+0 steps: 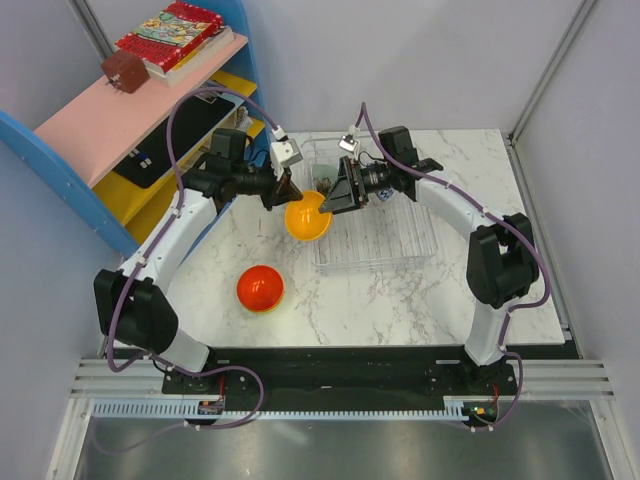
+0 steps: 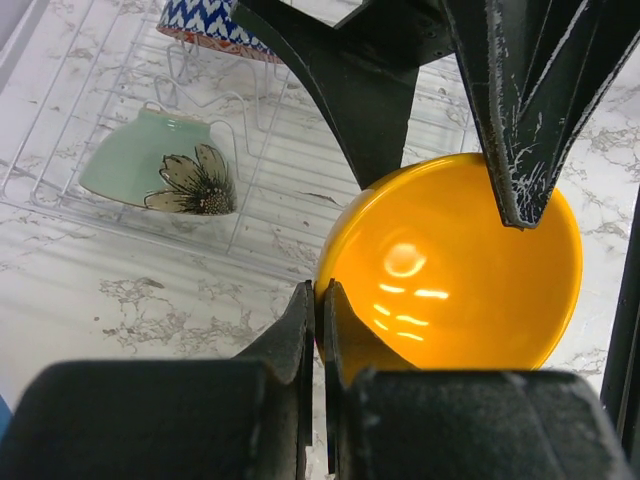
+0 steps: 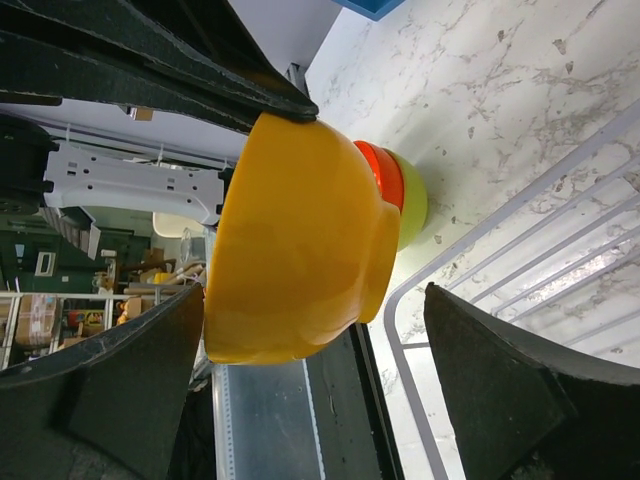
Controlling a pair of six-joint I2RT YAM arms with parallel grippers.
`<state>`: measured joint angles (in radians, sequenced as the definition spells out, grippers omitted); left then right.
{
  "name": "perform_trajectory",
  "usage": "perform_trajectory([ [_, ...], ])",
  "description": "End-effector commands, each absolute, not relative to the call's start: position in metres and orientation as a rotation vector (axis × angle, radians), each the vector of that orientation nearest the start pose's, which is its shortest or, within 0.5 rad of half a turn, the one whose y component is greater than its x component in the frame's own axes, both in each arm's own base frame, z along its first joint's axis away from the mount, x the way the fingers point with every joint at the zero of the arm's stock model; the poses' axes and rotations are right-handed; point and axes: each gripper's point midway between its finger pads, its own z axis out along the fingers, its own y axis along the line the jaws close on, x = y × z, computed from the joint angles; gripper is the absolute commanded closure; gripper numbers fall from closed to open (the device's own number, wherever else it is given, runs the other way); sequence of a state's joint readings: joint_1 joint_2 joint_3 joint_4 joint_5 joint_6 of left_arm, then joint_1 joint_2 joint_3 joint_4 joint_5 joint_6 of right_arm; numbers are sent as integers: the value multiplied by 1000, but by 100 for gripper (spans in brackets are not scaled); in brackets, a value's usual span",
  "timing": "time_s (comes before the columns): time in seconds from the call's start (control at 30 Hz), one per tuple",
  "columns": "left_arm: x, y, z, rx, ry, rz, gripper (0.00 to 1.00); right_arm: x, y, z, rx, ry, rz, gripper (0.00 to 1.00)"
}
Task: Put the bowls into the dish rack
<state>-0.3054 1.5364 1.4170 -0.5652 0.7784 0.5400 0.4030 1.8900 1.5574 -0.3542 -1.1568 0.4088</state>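
L gripper clamped on rim of orange-yellow bowl, mid-table at left rim of dish rack | R gripper spread wide, fingers either side of that bowl | pale green bowl tipped over and blue-and-white bowl, both in rack, back-middle of table | red-orange bowl near-left of centre
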Motion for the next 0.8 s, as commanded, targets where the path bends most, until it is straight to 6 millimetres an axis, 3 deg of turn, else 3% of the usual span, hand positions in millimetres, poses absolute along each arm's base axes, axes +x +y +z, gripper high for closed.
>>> perform_trajectory([
  [0.0,349,-230,283,1193,1622,-728,98,321,324,248,-737,2102,1799,2],
  [0.37,349,-233,281,1182,1617,-745,98,309,324,267,-722,2022,1938,5],
  [0.53,350,-233,281,1177,1612,-742,98,306,324,281,-733,1939,1978,16],
  [0.77,348,-233,276,1176,1620,-753,98,302,324,290,-699,1898,2048,24],
])
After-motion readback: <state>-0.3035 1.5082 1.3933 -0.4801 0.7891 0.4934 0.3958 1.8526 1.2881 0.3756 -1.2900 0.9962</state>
